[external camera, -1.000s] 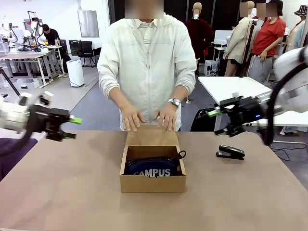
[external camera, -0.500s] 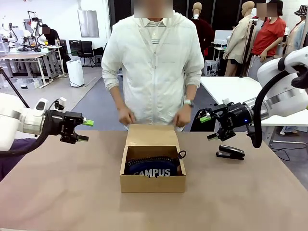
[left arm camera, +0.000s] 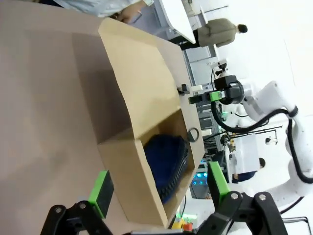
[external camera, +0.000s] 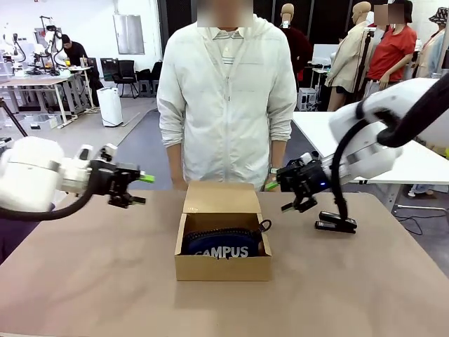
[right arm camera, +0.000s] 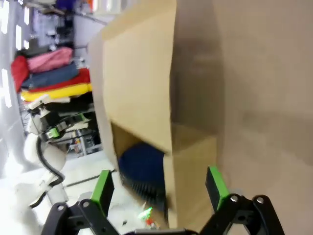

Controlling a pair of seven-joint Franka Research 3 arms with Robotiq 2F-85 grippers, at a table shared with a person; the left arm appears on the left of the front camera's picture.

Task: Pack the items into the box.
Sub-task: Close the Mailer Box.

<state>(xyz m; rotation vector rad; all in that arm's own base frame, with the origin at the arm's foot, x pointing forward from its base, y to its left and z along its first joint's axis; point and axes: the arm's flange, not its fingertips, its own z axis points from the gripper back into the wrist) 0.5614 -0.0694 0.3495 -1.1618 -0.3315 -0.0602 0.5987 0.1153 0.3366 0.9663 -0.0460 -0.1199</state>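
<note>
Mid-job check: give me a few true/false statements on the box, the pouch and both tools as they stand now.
1. The CAMPUS pouch lies inside the box. True.
2. The box's flap is folded shut over the pouch. False: it is open, at the box's far side.
3. The left tool and the right tool are both open and hold nothing. True.
4. The black stapler lies in the box. False: it lies on the table, right of the box.
</note>
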